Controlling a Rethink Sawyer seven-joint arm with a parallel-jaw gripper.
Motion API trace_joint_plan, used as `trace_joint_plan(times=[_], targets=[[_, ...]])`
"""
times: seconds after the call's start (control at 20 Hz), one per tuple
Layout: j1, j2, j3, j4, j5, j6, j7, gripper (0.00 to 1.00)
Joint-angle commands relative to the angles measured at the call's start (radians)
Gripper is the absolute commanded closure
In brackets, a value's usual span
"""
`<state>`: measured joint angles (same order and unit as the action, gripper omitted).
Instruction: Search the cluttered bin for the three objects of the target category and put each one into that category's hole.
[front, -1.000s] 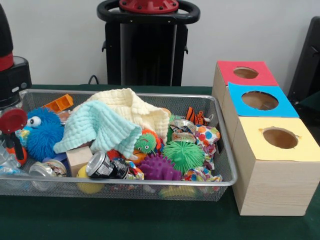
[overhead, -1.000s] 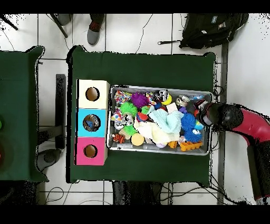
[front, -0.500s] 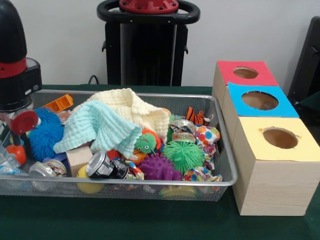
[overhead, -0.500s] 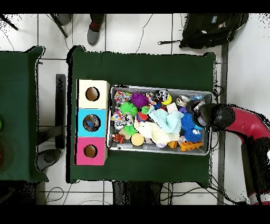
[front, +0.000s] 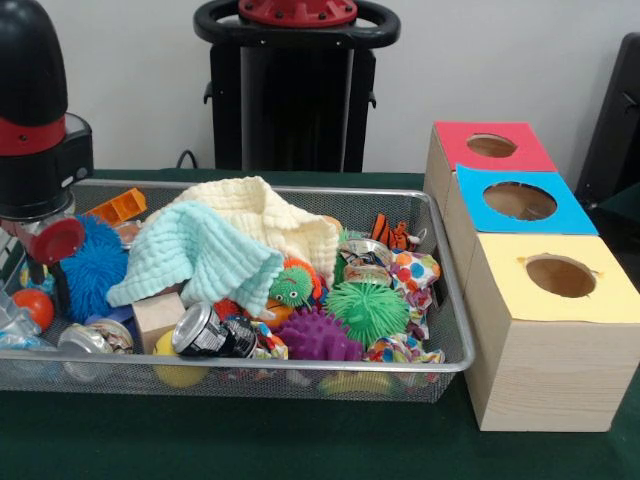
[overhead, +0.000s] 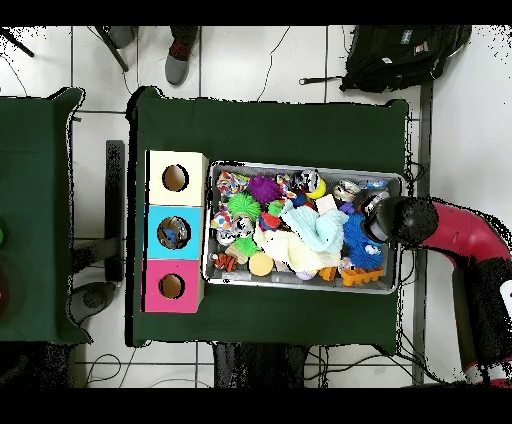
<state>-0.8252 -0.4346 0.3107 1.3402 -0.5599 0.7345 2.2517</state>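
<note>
The silver wire-mesh bin (front: 300, 366) is full of toys, cloths and cans. My gripper (front: 40, 262) hangs over its left end, against a blue spiky ball (front: 92, 270). In the overhead view the gripper (overhead: 370, 222) is at the right end of the bin (overhead: 300, 166). A clear crumpled plastic thing (front: 12, 320), possibly a bottle, lies at the bin's left edge below the gripper. No other clear bottle shows. The red-topped hole (front: 491, 146) is the farthest of three boxes to the right of the bin; it also shows in the overhead view (overhead: 171, 286).
Blue-topped (front: 519, 200) and yellow-topped (front: 560, 275) boxes stand beside the red one. The bin holds a cream cloth (front: 265, 215), a mint cloth (front: 195, 255), a can (front: 205, 332), green (front: 368, 310) and purple (front: 312, 335) spiky balls, and a wooden block (front: 157, 315).
The arm has moved further in over the bin's end, rightward in the front view. The gripper now covers the blue ball's eyes. The bin's contents have not moved.
</note>
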Motion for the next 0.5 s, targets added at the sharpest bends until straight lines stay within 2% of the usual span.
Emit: trace_joint_plan(times=[0.05, 0.3, 0.5], targets=[[0.022, -0.068, -0.018, 0.102, 0.042, -0.039, 0.042, 0.00], [0.027, -0.089, 0.001, 0.129, 0.048, -0.034, -0.012, 0.00], [0.012, -0.100, 0.036, 0.128, 0.044, 0.002, -0.111, 0.00]])
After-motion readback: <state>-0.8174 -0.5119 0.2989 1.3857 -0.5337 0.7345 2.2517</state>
